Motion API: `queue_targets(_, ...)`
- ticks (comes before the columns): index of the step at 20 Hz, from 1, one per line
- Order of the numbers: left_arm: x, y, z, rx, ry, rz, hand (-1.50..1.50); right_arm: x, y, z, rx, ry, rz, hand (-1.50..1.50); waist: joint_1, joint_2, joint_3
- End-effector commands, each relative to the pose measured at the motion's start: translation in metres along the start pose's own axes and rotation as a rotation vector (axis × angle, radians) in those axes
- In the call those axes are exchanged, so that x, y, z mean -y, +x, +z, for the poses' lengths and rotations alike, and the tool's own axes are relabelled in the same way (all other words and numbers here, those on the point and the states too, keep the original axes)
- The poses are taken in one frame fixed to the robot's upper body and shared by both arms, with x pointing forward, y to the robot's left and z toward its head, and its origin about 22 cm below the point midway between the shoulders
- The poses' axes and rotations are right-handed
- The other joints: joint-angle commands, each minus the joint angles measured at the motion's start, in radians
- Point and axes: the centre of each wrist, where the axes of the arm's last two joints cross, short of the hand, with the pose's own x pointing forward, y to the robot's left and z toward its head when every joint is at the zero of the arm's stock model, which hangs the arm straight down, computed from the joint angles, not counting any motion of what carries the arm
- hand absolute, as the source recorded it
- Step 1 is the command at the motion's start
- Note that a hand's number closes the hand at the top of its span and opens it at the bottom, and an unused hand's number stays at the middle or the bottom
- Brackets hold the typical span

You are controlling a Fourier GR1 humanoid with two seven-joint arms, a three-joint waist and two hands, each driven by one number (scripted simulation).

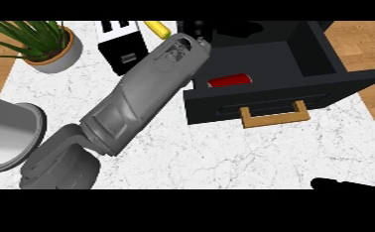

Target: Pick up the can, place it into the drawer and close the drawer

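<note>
Marbled surface (219, 156) carries an open black drawer (212, 109); the red can (230, 81) lies inside, so closing remains. Left robot hand (196, 28) is over the back end of the drawer; its grip cannot be told.

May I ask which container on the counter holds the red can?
The open black drawer with the wooden handle holds the red can; the tan pot holds a green plant, the grey bowl shows no can.
</note>
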Motion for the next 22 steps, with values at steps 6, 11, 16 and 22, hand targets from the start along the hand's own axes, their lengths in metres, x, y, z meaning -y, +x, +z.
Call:
queue_targets(6, 0.005, 0.014, 0.004, 0.024, 0.022, 0.080, -1.50, -0.013, 0.015, -0.012, 0.088, 0.069, 0.254, -1.50, 0.037, -0.011, -0.001)
queue_targets(11, 0.006, 0.018, 0.004, 0.050, 0.027, 0.076, -1.50, -0.026, 0.008, -0.026, 0.079, 0.132, 0.480, -1.50, 0.075, -0.015, -0.001)
queue_targets(16, 0.010, 0.020, 0.009, 0.024, 0.009, 0.083, -1.50, -0.040, -0.023, -0.040, 0.062, 0.201, 0.636, -1.50, 0.096, -0.022, -0.001)
queue_targets(22, -0.001, 0.028, 0.003, 0.018, 0.004, 0.088, -1.50, -0.078, -0.055, -0.039, -0.005, 0.243, 0.803, -1.50, 0.128, -0.031, -0.001)
